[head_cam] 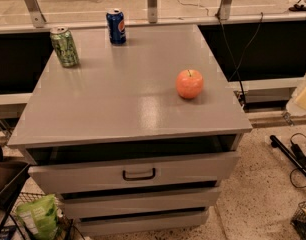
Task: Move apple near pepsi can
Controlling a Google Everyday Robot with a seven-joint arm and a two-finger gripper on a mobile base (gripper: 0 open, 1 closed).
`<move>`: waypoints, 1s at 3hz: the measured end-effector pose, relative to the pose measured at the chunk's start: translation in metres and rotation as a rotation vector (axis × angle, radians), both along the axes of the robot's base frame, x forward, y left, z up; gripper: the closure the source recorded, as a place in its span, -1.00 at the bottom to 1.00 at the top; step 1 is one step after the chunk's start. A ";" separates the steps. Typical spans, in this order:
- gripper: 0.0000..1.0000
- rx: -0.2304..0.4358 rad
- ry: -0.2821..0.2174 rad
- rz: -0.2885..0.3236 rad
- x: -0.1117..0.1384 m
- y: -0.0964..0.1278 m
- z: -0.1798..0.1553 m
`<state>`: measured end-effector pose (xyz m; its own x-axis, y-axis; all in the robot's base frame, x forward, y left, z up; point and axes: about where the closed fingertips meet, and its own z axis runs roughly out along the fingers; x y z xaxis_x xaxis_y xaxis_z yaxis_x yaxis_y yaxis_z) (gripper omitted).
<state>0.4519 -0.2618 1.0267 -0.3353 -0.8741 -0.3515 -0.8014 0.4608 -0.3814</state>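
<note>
The orange-red apple (189, 83) with a short dark stem sits on the grey cabinet top (123, 99), toward the right side. The dark blue pepsi can (116, 27) stands upright at the far edge of the top, well apart from the apple. My gripper is partly in view at the right edge, and nothing touches the apple or the can.
A green can (64, 46) stands at the far left of the top. The cabinet's upper drawer (138, 173) is pulled slightly open. A dark object (8, 181) and a green bag (40, 215) are at the lower left. Cables (295, 156) lie on the floor at the right.
</note>
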 end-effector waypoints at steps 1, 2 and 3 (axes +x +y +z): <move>-1.00 0.000 0.000 0.000 0.000 0.000 0.000; -1.00 0.064 -0.013 0.010 0.005 0.001 -0.004; -1.00 0.185 -0.041 0.039 0.015 0.002 -0.016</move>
